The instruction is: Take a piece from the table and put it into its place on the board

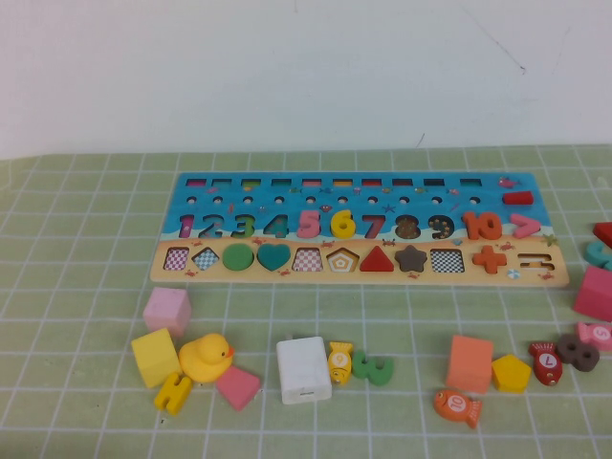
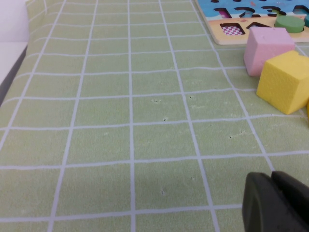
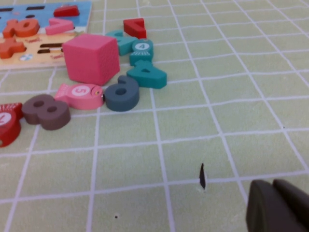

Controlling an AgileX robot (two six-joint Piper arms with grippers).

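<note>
The board [image 1: 363, 182] lies flat across the far middle of the table. Its blue upper part has slots for numerals 1 to 10 and its tan strip holds shapes. The yellow numeral 6 [image 1: 342, 225] sits in the numeral row between the pink 5 and the red 7. Neither gripper shows in the high view. My left gripper [image 2: 271, 175] is shut and empty, low over bare mat to the left of the board's corner [image 2: 217, 35]. My right gripper [image 3: 273, 182] is shut and empty over bare mat to the right of the board [image 3: 82, 9].
In front of the board lie a pink cube [image 1: 166, 309], yellow cube [image 1: 155, 357], yellow duck [image 1: 206, 358], white box [image 1: 303, 370], small yellow fish [image 1: 339, 361], green 3 [image 1: 373, 368], orange cube [image 1: 469, 363] and yellow pentagon [image 1: 511, 373]. Loose numerals and a magenta cube [image 3: 91, 58] lie at the right.
</note>
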